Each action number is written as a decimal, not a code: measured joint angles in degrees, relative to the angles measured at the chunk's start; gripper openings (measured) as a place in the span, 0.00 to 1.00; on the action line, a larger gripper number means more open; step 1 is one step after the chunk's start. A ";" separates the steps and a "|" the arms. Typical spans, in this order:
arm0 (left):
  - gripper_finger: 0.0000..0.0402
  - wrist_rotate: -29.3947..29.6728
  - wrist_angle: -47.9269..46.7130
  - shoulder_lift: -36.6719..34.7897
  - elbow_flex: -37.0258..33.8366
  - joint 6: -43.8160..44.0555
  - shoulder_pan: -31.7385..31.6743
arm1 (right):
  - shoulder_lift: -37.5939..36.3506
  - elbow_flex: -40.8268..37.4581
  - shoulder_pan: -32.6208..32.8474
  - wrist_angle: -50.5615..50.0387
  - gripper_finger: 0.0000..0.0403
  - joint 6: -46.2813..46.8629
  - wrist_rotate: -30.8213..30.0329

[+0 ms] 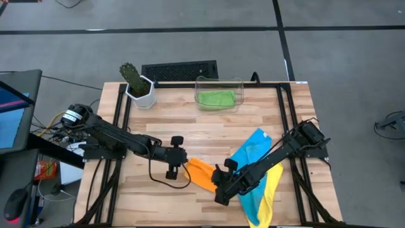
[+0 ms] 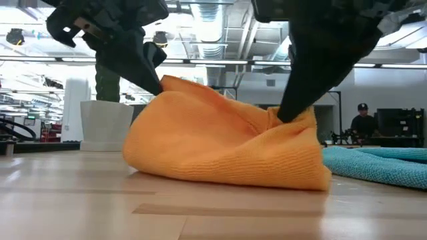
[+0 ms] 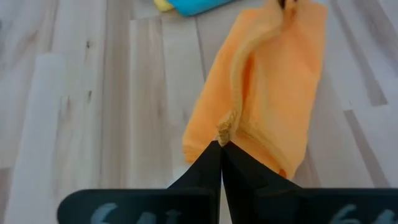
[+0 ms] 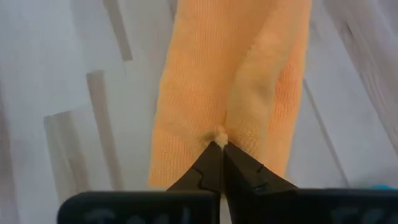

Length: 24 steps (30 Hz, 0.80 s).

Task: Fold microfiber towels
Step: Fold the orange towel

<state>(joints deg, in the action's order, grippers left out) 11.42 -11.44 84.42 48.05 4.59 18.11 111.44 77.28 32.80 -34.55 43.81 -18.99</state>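
Note:
The orange towel (image 1: 201, 174) lies bunched on the wooden table (image 1: 190, 136), its underside on the wood, with both grippers shut on it. My left gripper (image 1: 184, 163) is at its left end and my right gripper (image 1: 218, 187) at its right end. In the low view the orange towel (image 2: 220, 143) forms a mound with two raised peaks under the fingers. A blue towel (image 1: 253, 151) and a yellow towel (image 1: 272, 190) lie spread under the right arm. A green towel (image 1: 215, 98) sits in the clear bin (image 1: 239, 85). My left gripper pinches a small tuft at the towel's edge fold (image 3: 222, 130) between its two fingertips, slanting down from the table's left. That peak (image 2: 167, 83) is raised while the cloth below it rests on the table, slack. My right gripper pinches a small tuft of a crease (image 4: 217, 133) at its fingertips, slanting down from the table's right. The cloth there (image 2: 287, 120) is pulled up a little. The rest of the towel lies on the table.
A white pot with a cactus (image 1: 138, 85) stands at the far left and a black keyboard (image 1: 180, 69) lies behind the table. Bare wood lies between the bin and the towels and at the near left (image 1: 136, 196).

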 joint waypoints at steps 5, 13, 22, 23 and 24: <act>0.00 -1.04 0.81 0.04 -1.48 1.95 0.00 | 0.00 -0.73 0.07 -1.63 0.09 0.65 0.83; 0.05 1.25 -0.42 0.11 -2.31 4.58 -0.88 | 0.11 -4.26 -0.31 0.37 0.17 3.03 3.50; 0.13 -11.32 5.79 0.11 -2.35 9.43 -1.68 | 0.11 -4.28 -1.74 0.57 0.29 2.70 3.42; 0.13 -15.04 8.96 0.11 -2.35 8.70 -1.27 | 0.11 -4.28 -1.86 0.56 0.31 2.64 3.43; 0.12 -17.31 12.06 0.11 -2.35 8.14 -0.63 | 0.03 -4.28 -1.92 0.55 0.32 2.62 3.41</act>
<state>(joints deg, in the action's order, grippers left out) -5.89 0.61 84.53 45.70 12.73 17.48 111.46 72.99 30.88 -34.00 46.43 -15.57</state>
